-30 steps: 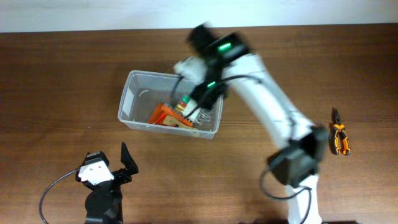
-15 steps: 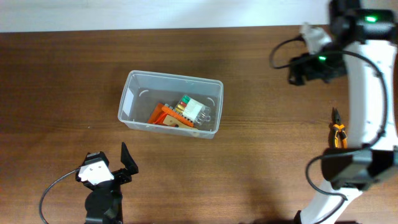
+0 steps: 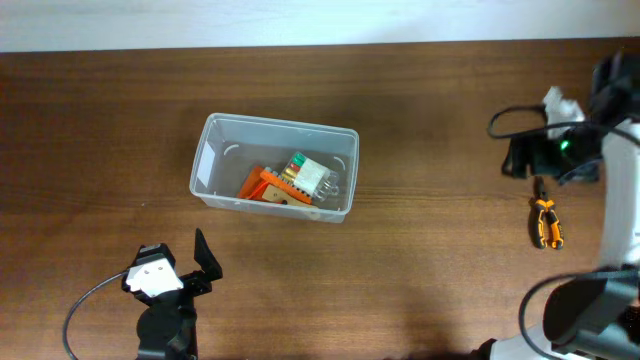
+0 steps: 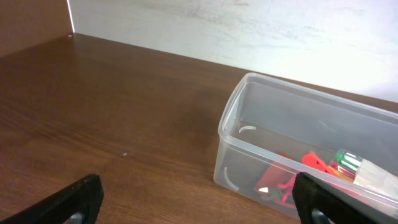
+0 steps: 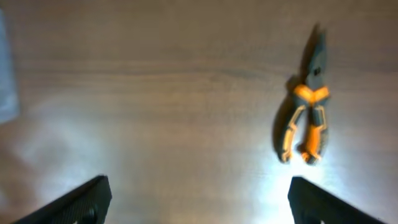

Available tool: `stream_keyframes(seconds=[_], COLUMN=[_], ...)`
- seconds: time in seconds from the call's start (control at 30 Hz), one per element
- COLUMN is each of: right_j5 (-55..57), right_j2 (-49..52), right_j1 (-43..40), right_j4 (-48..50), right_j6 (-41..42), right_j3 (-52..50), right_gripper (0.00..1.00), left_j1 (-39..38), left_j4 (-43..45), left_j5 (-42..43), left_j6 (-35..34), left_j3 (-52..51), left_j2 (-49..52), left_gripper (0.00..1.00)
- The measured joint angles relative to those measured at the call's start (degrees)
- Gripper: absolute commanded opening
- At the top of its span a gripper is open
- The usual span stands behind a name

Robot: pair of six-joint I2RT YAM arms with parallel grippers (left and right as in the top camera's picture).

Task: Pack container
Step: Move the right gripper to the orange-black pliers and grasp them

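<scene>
**Three cameras, one bench**

One camera hangs overhead and looks straight down. It is far enough off to take in much of the bench, with the far edge along the top.

The left wrist camera sits low near the near edge and faces the far edge. The container is close on its right, and the left gripper has its fingers wide apart at the bottom corners.

The right wrist camera looks down close by the right edge, blurred. The right gripper is likewise spread, above the pliers.

The overhead view shares the container with the left wrist view and the pliers with the right.
</scene>
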Motion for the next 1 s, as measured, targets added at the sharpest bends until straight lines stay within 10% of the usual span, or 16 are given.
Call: stream_keyframes(seconds=[0.27, 1.0], right_j5=[2.4, 12.87], right_j2=[0.42, 7.19], right_j1=[-2.71, -2.75], right_j4=[14.84, 20.26], right_j6=[0.22, -1.64], right_j3=[-16.81, -18.25], right_gripper=[0.91, 0.82], left_j1=[0.0, 0.0], left_j4=[0.0, 0.0], left_j5=[-0.02, -0.02], left_j6=[0.0, 0.0], left_j3=[0.0, 0.0], left_j2=[0.0, 0.0], left_gripper=[0.99, 0.99])
